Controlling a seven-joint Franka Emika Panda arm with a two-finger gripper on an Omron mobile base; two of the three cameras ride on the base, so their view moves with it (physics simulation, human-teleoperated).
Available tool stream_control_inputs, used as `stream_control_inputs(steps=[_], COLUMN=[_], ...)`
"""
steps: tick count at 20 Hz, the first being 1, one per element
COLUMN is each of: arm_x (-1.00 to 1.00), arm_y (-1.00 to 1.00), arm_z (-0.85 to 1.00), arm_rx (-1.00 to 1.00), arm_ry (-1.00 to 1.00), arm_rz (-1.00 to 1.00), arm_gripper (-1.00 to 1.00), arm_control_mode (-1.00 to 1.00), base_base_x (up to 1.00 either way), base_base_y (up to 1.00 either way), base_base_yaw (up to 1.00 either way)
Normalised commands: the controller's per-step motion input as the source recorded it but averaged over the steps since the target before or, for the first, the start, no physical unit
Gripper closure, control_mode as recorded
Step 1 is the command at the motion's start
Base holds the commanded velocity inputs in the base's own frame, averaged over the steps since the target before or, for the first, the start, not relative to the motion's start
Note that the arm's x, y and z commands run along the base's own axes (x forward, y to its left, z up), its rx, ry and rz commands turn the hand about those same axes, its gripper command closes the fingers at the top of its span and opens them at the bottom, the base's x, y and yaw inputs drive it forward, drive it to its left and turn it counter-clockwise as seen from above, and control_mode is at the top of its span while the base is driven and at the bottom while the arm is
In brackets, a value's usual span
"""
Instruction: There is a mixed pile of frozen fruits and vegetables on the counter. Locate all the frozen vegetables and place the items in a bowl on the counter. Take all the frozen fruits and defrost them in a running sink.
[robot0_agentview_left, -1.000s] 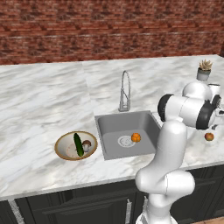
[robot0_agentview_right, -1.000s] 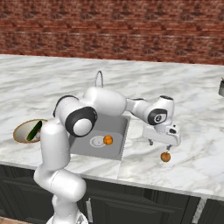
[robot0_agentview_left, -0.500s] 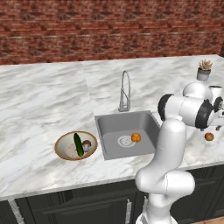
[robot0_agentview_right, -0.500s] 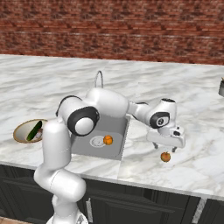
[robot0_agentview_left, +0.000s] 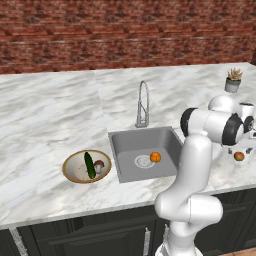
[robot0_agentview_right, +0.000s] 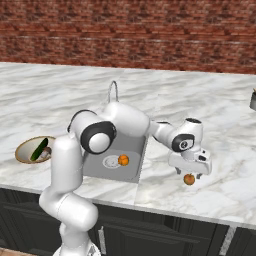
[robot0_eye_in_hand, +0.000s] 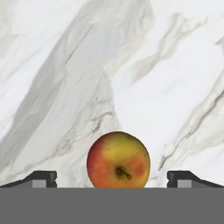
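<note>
Vegetables are sorted: we find the cucumber (robot0_agentview_left: 89, 165) and mushroom (robot0_agentview_left: 99, 164) in the bowl (robot0_agentview_left: 70, 165), and one orange fruit (robot0_agentview_left: 155, 157) in the sink (robot0_agentview_left: 120, 150). We judge one fruit outstanding. The second fruit (robot0_eye_in_hand: 118, 160) lies on the counter (robot0_agentview_right: 210, 195), centred between spread jaws of the gripper (robot0_eye_in_hand: 112, 179). Base views add the bowl and sink; running water we cannot confirm.

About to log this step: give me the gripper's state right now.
Gripper: open, holding nothing; its fingertips straddle the apple resting on the counter.
</note>
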Motion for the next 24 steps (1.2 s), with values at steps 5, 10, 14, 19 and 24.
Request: stream_control_inputs(steps=[5, 10, 14, 19, 24], arm_x=[0.02, 0.01, 0.00, 0.00, 0.00], arm_y=[-0.15, -0.02, 0.00, 0.00, 0.13], arm_z=[-0.28, -0.06, 0.00, 0.00, 0.33], arm_rx=[0.00, 0.00, 0.00, 0.00, 0.00], arm_ry=[0.01, 0.00, 0.00, 0.00, 0.00], arm_rz=[-0.02, 0.00, 0.00, 0.00, 0.00], arm_gripper=[-1.00, -1.00, 1.00, 1.00, 1.00], arm_control_mode=[-1.00, -1.00, -1.00, -1.00, -1.00], base_base_x=[0.00, 0.00, 0.00, 0.00, 0.00], base_base_y=[0.00, 0.00, 0.00, 0.00, 0.00], base_base_yaw=[0.00, 0.00, 0.00, 0.00, 0.00])
